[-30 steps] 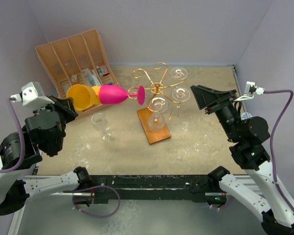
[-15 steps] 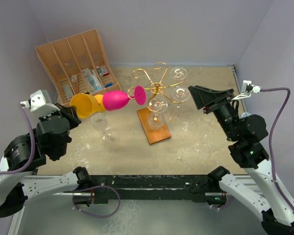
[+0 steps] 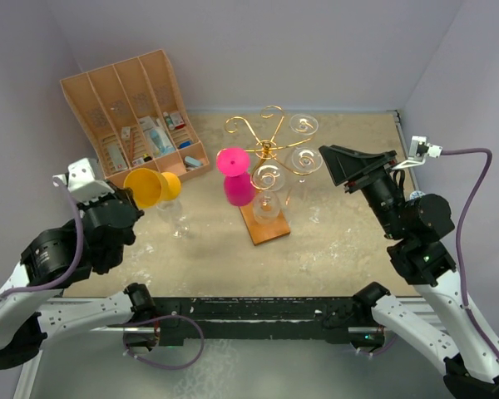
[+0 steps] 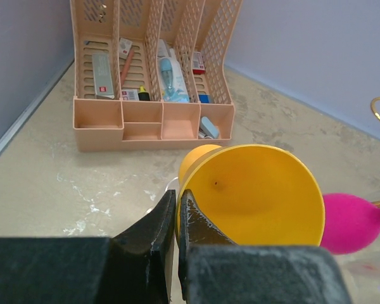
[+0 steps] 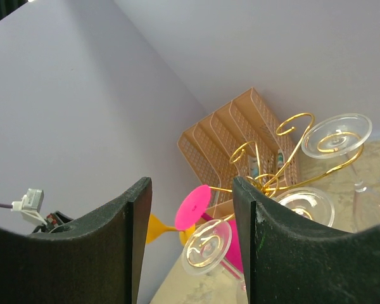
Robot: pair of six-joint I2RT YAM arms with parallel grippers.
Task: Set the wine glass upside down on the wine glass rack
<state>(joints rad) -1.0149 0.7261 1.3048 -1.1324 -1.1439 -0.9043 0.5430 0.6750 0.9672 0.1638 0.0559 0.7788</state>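
Overhead and wrist views. The pink wine glass [image 3: 236, 184] is inverted, foot up and bowl down, at the left side of the wine glass rack [image 3: 266, 150], beside clear glasses [image 3: 303, 160] hanging from the rack's arms. Left hand [image 4: 177, 201] is closed on the rim of a yellow cup [image 4: 253, 196], held apart from the rack. Right hand [image 5: 190, 185] stands open and empty to the rack's right. One clear glass [image 3: 174, 215] is on the tabletop [image 3: 341, 241].

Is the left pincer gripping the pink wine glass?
No, the left pincer pinches the rim of the yellow wine glass; the pink wine glass sits beyond it.
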